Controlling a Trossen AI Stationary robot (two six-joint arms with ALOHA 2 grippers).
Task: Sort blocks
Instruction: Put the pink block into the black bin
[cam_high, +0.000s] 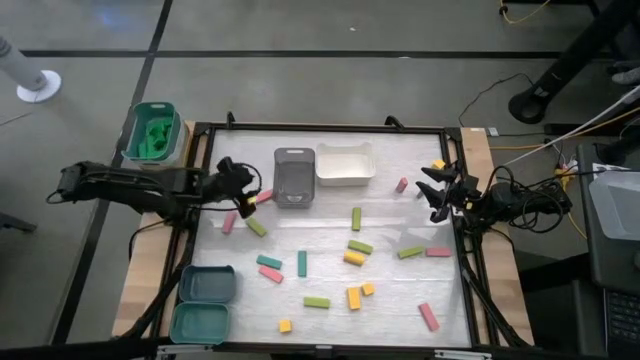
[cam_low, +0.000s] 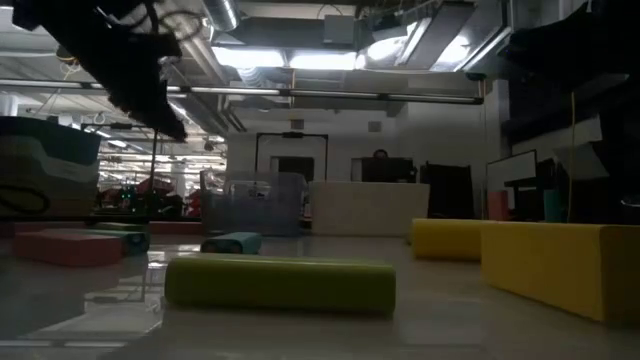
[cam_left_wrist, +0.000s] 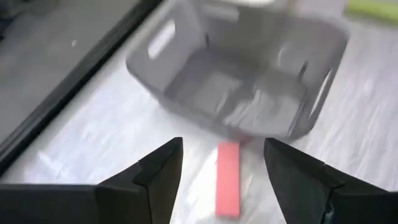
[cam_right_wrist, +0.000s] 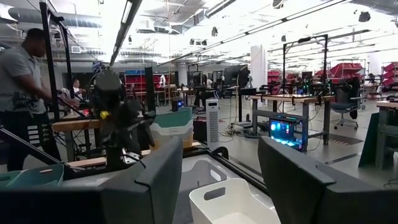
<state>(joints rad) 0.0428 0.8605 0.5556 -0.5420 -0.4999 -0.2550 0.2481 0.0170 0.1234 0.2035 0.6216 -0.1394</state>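
Left gripper (cam_left_wrist: 221, 171), jaws spread and empty, hovers over pink block (cam_left_wrist: 228, 178) lying lengthwise toward grey tray (cam_left_wrist: 186, 62) ahead.

Two trays sit side by side at the back of the desk (cam_high: 330, 290), w/ one block (cam_high: 264, 197) lying just left of the left tray (cam_high: 294, 176). Rest of the blocks (cam_high: 352, 258) are scattered across the middle & front. Two more trays (cam_high: 206, 302) one in front of the other front-left, off the mat edge.
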